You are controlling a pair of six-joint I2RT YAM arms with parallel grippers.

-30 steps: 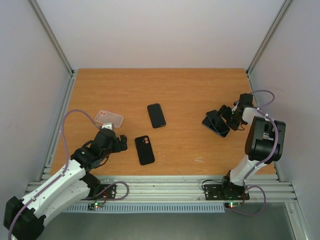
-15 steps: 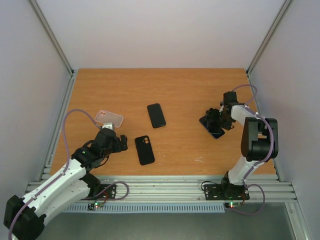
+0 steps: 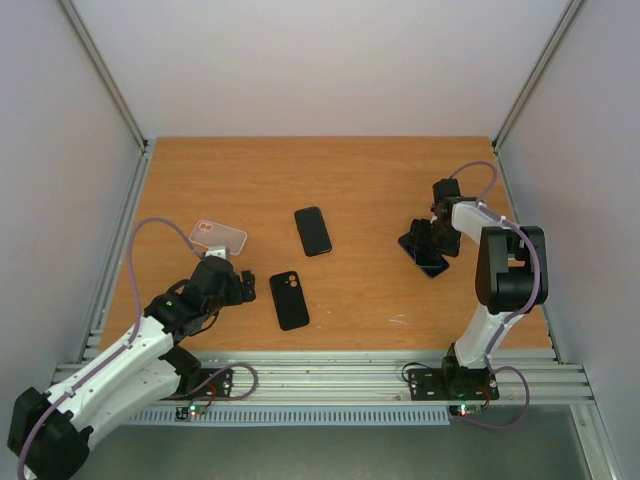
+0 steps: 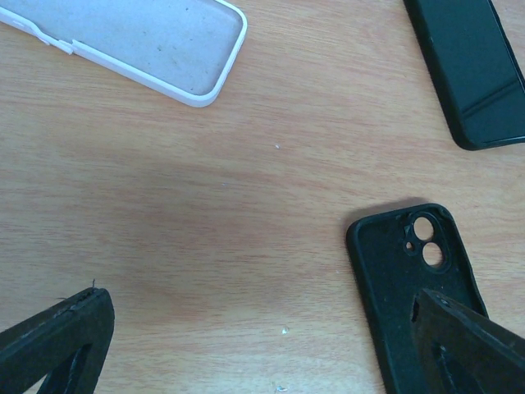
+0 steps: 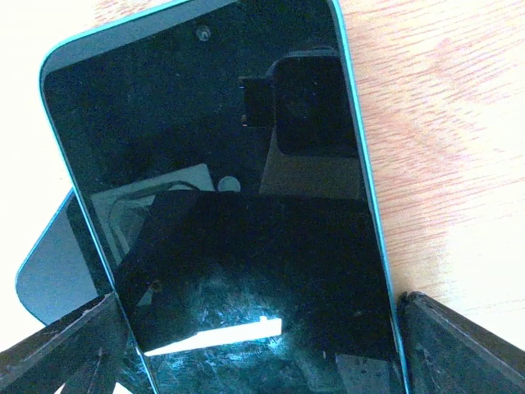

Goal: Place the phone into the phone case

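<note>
Your left gripper (image 4: 262, 336) gapes empty by black case (image 4: 410, 287); right gripper (image 5: 258, 353) straddles teal phone (image 5: 221, 148) wide, grip unclear, another device (image 5: 49, 275) beneath.

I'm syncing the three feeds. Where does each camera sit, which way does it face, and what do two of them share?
Top external: above and behind the arm bases, looking down on the table; both arms, left hand and right hand show.
Left wrist: on the left arm, looking down at the black case; its fingers fill the bottom corners.
Right wrist: close over the teal-edged phone; its fingers flank it.
Shared: top and left wrist both show the black case, clear case and black phone.
</note>
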